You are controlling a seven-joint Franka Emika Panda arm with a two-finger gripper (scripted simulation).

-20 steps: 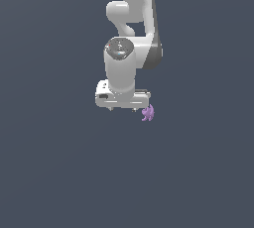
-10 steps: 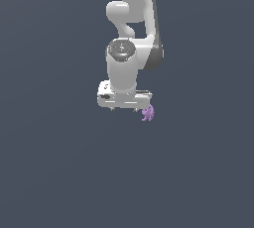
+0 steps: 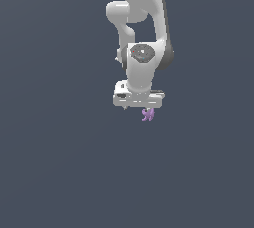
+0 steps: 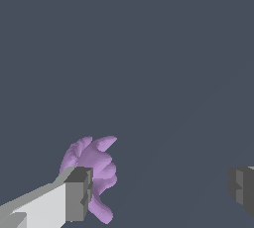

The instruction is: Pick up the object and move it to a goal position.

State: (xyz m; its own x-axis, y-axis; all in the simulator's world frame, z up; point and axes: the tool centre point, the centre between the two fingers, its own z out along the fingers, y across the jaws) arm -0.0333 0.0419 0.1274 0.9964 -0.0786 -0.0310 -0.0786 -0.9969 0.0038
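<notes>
Tiny light-purple pronged figure (image 4: 92, 172) beneath one grey fingertip pad (image 4: 79, 192), off-centre below the gap, under the white gripper head's (image 3: 138, 99) edge toward the exterior view's right. White two-finger gripper (image 4: 161, 187) spread wide, opposite pad well apart, clamping nothing. Probably needs centring before closing. No goal marker visible.
</notes>
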